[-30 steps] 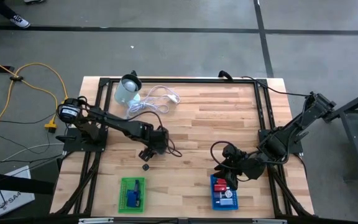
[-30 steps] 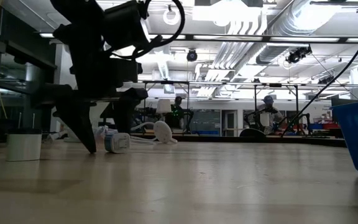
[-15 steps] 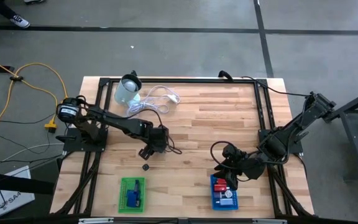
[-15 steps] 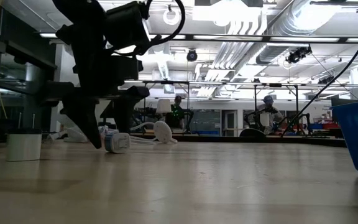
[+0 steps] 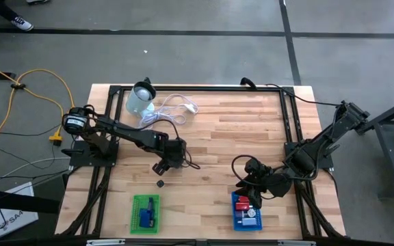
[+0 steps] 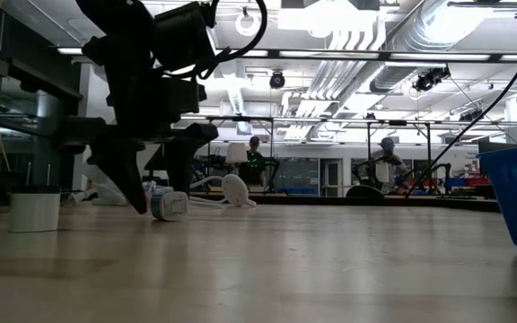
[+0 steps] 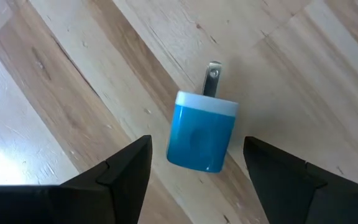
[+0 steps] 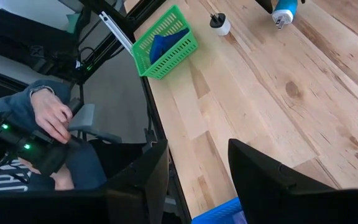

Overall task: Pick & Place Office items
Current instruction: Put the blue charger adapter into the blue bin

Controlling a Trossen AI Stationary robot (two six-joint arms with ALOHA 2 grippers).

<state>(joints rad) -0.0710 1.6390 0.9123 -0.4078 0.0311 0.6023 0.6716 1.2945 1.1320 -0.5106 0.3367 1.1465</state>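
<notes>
**A:** Where is the left gripper (image 5: 161,167) now?

**B:** It stands low over the middle-left of the pale wooden plank table (image 5: 217,130). In the left wrist view its two dark fingers (image 7: 123,171) are spread, one on each side of a small blue plastic charger plug with a white cap and metal prongs (image 7: 202,129). The plug lies flat on the wood. There is a gap between each finger and the plug, so the gripper holds nothing.

**A:** Is there room around it?

**B:** Yes. Toward the front edge there is bare wood, with only a small black-and-white round piece (image 5: 160,183) just beside the gripper. Nearer the front edge stands a green plastic mesh basket (image 5: 145,212) with a blue item inside. Toward the back edge lie a coiled white cable (image 5: 173,107) and a pale round translucent container (image 5: 140,100), well apart from the plug.

**A:** And the right gripper (image 5: 249,190)?

**B:** It waits near the front right, high above a blue plastic basket (image 5: 246,213) that holds red, white and grey pieces. Its fingers (image 8: 260,171) stand partly apart and I see nothing between them. Between the two arms the table centre is bare.

**A:** Anything beyond the table?

**B:** In the right wrist view a person's hand (image 8: 53,118) shows past the table edge.
</notes>
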